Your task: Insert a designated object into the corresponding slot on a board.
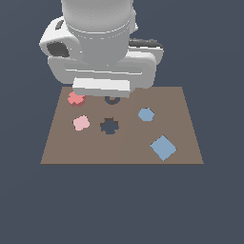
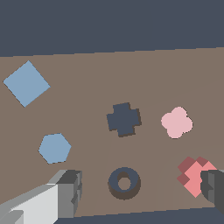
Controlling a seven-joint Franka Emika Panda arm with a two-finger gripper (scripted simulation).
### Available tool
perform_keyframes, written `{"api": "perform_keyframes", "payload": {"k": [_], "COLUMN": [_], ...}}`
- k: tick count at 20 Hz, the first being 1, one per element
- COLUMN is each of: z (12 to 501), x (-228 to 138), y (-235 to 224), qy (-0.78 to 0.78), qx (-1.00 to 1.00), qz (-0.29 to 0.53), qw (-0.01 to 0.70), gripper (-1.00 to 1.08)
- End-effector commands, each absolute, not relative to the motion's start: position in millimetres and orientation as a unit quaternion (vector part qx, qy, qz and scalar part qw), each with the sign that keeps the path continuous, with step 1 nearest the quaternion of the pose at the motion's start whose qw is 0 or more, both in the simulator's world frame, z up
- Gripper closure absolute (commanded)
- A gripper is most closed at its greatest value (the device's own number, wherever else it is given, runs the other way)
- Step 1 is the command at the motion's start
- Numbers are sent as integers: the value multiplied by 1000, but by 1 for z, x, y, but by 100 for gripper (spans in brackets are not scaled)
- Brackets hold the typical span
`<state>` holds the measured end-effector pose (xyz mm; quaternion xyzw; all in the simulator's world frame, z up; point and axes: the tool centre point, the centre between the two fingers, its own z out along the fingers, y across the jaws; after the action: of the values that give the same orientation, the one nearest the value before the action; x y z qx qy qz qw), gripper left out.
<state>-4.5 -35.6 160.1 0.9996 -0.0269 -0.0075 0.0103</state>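
Jaws (image 2: pixel 140 192) apart, empty, hovering near board (image 1: pixel 181 143) edge. Red block (image 2: pixel 194 175) sits beside one finger, off-centre. I'd shift to straddle it, descend, then carry to cross slot (image 2: pixel 124 119).

My arm (image 1: pixel 97 43) hangs over the far edge of the board (image 1: pixel 190 143). The red block (image 1: pixel 76 99) lies beside it on the exterior view's left, well apart from the notched slot (image 1: pixel 109 126) in the middle.
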Motion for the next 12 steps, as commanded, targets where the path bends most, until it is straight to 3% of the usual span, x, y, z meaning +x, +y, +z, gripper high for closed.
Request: {"api": "perform_keyframes", "payload": {"k": [1, 12], "z": [160, 151], "x": [-5, -16], "y": [-36, -44], "qy": [-27, 7], "qx": [1000, 1000], "qz": [-7, -7], "qw": [10, 10], "gripper": [-92, -92]}}
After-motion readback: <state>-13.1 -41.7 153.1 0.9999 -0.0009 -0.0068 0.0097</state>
